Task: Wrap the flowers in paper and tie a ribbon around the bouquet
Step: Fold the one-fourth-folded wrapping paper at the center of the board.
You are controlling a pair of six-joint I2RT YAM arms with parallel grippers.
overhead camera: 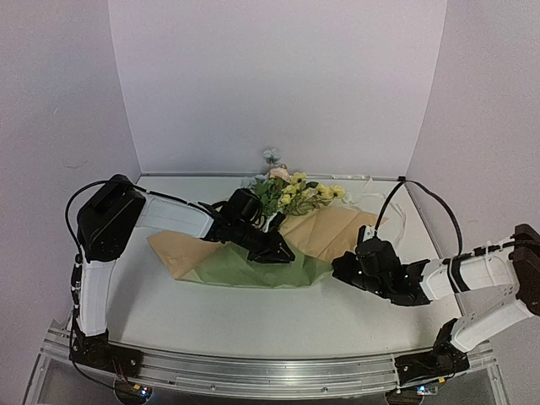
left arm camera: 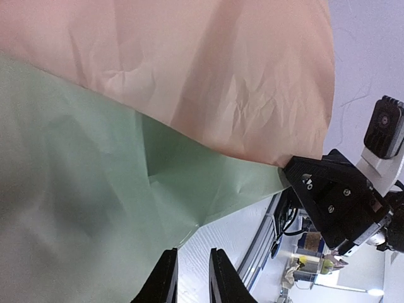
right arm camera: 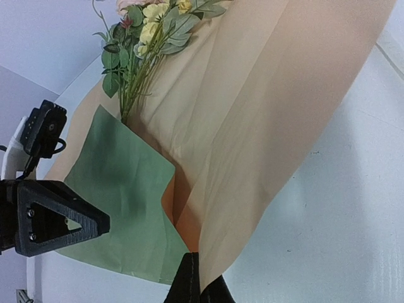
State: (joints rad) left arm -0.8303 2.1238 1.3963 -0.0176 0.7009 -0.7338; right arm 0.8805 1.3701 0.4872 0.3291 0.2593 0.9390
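Observation:
The paper [overhead camera: 325, 232] lies across the middle of the table, olive green on one face and peach on the other. The flowers [overhead camera: 295, 190] rest on its far end, yellow blooms toward the back wall and stems [right arm camera: 136, 82] running down into the fold. My right gripper [overhead camera: 348, 268] is shut on the paper's near right corner [right arm camera: 211, 252] and holds a peach flap up off the table. My left gripper [overhead camera: 283, 251] hovers low over the green part [left arm camera: 76, 189], its fingers [left arm camera: 165, 278] a little apart with only bare table between them. A faint cream ribbon [overhead camera: 395, 213] lies at the back right.
White walls close in the back and both sides. The aluminium rail [overhead camera: 270, 371] runs along the near edge. The right arm's black gripper body [left arm camera: 334, 196] is close to the paper's right edge, and the left one [right arm camera: 57, 218] sits over the green flap.

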